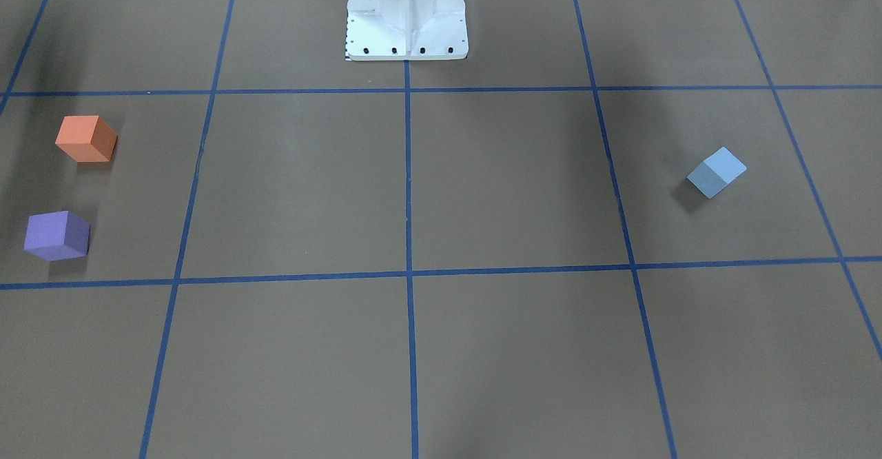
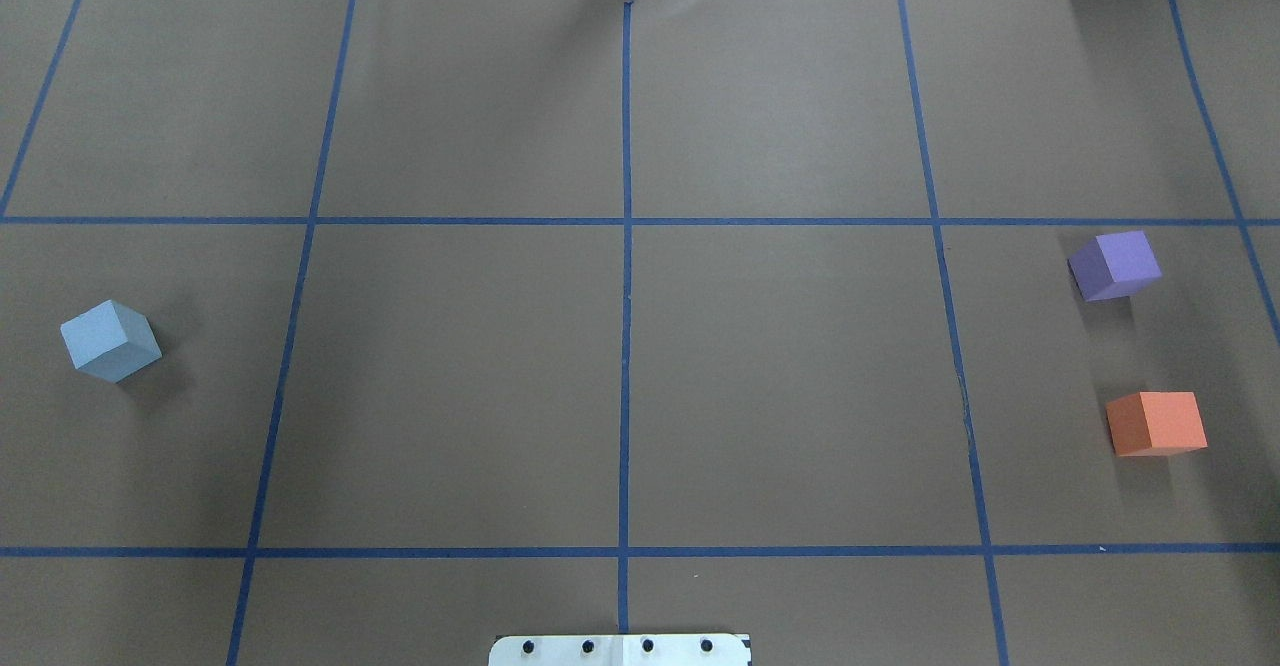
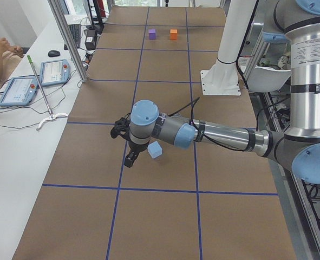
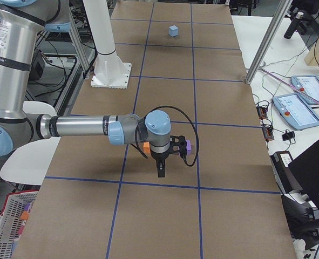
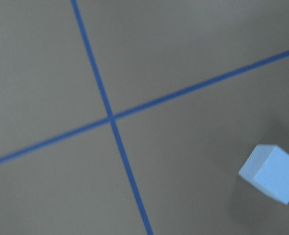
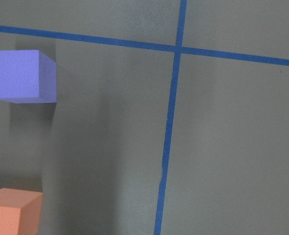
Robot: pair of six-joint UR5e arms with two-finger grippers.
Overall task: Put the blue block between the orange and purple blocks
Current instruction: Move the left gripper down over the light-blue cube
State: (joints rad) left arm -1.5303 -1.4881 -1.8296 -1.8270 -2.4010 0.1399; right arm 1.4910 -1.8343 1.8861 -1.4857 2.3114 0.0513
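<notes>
Two arms hang over the table, and we judge the left gripper the nearer to the blue block; the block rests on the table well below those jaws, off toward the lower right of the left wrist view, not straight beneath them; it is a cube (so no long axis), turned askew to the tape grid. Whether either pair of jaws is spread or pressed together we cannot tell; only the side views show them. The right gripper hovers near the orange block and purple block; their gap lies well apart from the left jaws.
</notes>
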